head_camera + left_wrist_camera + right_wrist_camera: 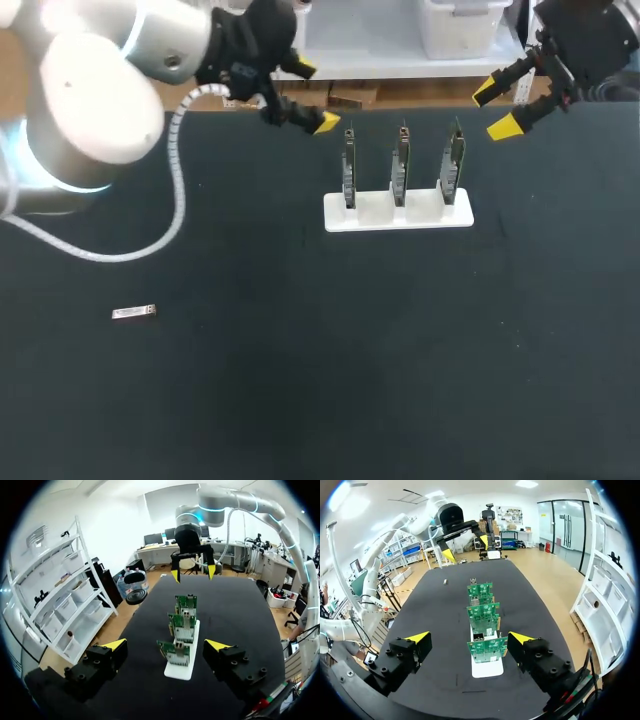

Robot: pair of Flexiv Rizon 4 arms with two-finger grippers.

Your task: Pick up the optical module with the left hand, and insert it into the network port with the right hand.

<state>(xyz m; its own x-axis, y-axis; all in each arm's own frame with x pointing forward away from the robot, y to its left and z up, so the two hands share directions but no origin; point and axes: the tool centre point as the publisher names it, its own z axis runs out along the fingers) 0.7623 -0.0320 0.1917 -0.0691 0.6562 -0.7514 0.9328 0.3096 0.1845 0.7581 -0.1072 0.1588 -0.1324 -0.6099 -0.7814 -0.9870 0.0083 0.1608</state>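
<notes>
Looking down on a black bench [300, 400] that fills most of the head view. Coming in over its far left corner: the bulky white left arm [90, 95], with a pale ribbed cable [178, 200] hanging in a loop beneath it. Coming in at the far right corner: the dark wrist of the right arm [590, 45].

Hovering near the far edge, left of the row of boards: the left hand [315, 97], yellow-tipped fingers spread wide, gripping nothing. Mirroring it to the right of the row: the right hand [493, 110], likewise spread wide and empty. Facing each other along the row, as both wrist views show, each with the other hand at the far end of the boards.

Standing between the two hands, toward the far side of the bench: a white holder [398, 214], a low flat block. Carrying three green circuit boards upright on edge, side by side and apart: the left [348, 170], the middle [400, 165], the right [453, 160]. Showing, on the board nearest the right wrist camera, a small metal network port [479, 637].

Lying flat on the left part of the bench, well apart from the holder and both hands: the optical module [133, 313], a small slim silver-grey bar, touched by nothing.
</notes>
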